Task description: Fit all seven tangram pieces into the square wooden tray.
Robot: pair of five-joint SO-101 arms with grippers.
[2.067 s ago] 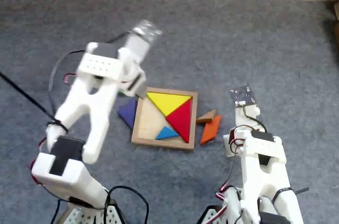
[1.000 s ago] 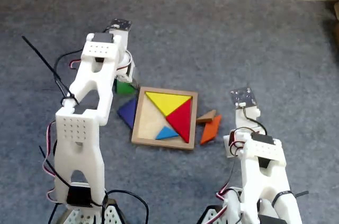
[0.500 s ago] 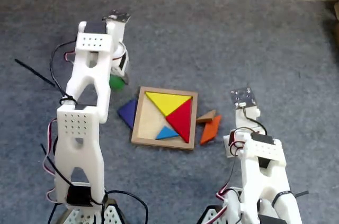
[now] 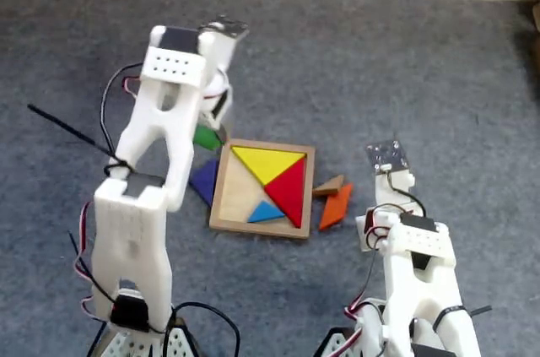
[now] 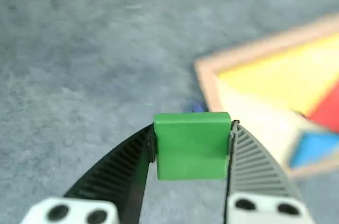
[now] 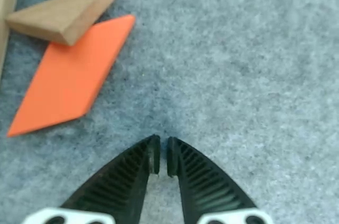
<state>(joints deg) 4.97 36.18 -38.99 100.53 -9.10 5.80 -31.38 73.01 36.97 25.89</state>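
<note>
**Desk:** What is the left gripper (image 5: 192, 135) doing?

**Photographer:** It is clamping the green square (image 5: 190, 152) across two opposite flat edges. It is holding the piece just off a corner of the wooden tray (image 4: 261, 231).

**Desk:** How is that piece likely to be handling?

**Photographer:** It is looking like painted wood: light and rigid, with smooth faces that may be slipping a little against the ribbed fingers. Gripping it by parallel edges, as here, seems the sound choice. A pinch on the corners would be inviting a twist.

**Desk:** What is sitting in the tray?

**Photographer:** The yellow triangle (image 4: 266, 163), the red triangle (image 4: 292, 188) and the small light-blue triangle (image 4: 266, 212) are lying inside. Bare wood is showing along the side nearest the green square. From overhead it is hard to tell whether the square is hanging clear of the grey carpet (image 4: 380, 62) or grazing it.

**Desk:** And the rest?

**Photographer:** The dark blue piece (image 4: 202, 178) is lying against the tray's rim on the left arm's side. The brown triangle (image 6: 66, 12) and the orange parallelogram (image 6: 69, 75) are lying side by side just off the opposite rim. The right gripper (image 6: 161, 156) is resting on the carpet near them, its fingers drawn together on nothing.
</note>
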